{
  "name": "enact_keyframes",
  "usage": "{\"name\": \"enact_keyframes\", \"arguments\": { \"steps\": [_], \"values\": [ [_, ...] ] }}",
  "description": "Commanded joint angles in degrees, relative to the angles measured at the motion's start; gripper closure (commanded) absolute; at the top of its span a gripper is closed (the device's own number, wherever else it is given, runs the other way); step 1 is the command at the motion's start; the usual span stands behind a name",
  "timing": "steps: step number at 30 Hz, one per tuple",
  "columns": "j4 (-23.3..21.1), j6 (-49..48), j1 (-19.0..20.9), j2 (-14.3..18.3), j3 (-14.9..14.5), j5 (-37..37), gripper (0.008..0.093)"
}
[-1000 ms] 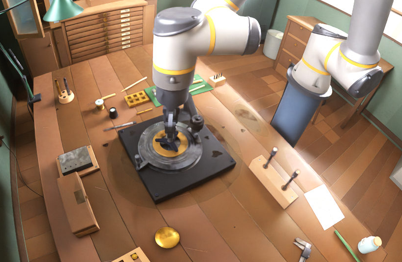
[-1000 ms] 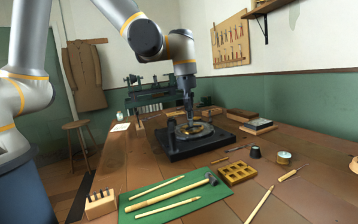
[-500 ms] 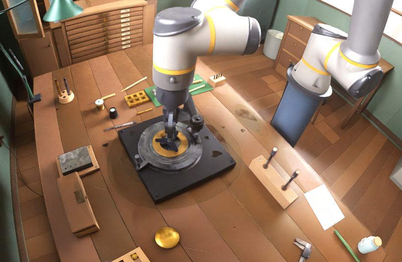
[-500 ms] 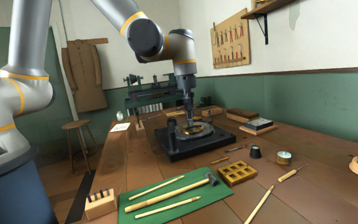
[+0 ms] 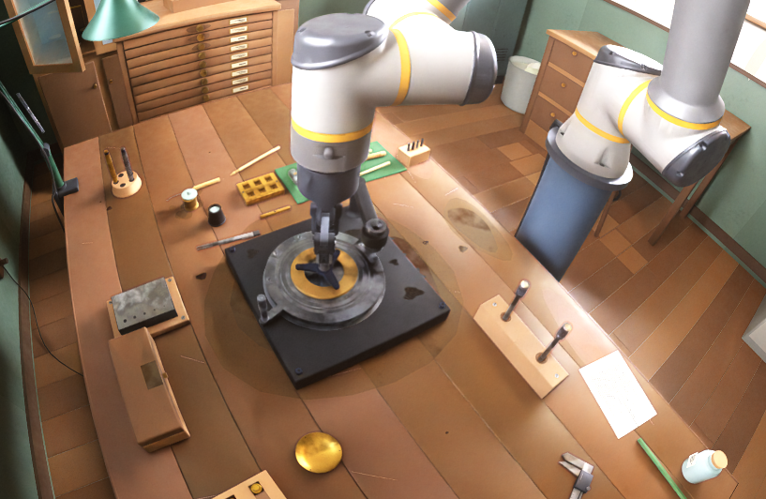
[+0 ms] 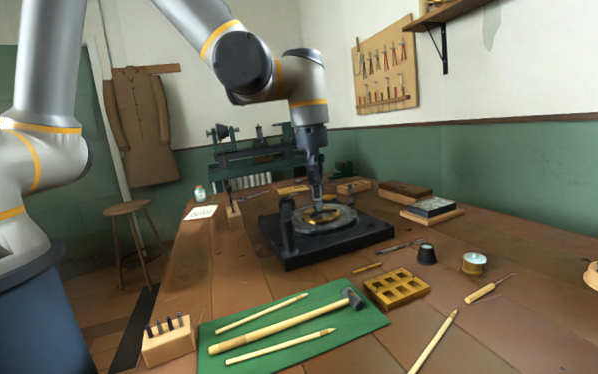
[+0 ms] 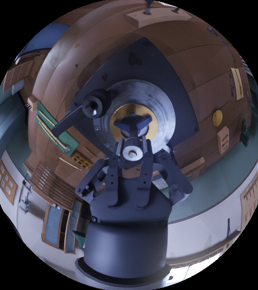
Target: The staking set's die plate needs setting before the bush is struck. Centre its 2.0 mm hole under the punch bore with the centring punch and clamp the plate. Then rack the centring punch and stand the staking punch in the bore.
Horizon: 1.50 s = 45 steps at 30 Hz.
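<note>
My gripper points straight down over the centre of the staking set. Its fingers are closed on the knurled stem of the clamp knob, a dark three-lobed knob at the middle of the die plate. The die plate is a round grey disc with a brass centre ring, lying on the black base. The punch-bore arm stands at the plate's rear right edge, its bore empty. Two punches stand in the wooden rack to the right of the base.
Behind the base lie a green mat with a hammer and pegwood sticks, a brass tray and a small punch block. A steel block and a wooden box sit to the left. A brass dish lies in front.
</note>
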Motion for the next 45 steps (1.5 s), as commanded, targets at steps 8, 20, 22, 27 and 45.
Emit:
{"name": "enact_keyframes", "arguments": {
  "steps": [8, 20, 22, 27, 45],
  "values": [
    [-0.02, -0.01, 0.00, -0.04, -0.04, 0.00, 0.0919],
    [-0.02, -0.01, 0.00, -0.04, -0.04, 0.00, 0.0679],
    [-0.02, -0.01, 0.00, -0.04, -0.04, 0.00, 0.0639],
    [-0.02, -0.01, 0.00, -0.04, -0.04, 0.00, 0.0539],
    [0.42, -0.01, 0.00, -0.40, -0.11, 0.00, 0.0494]
  ]
}}
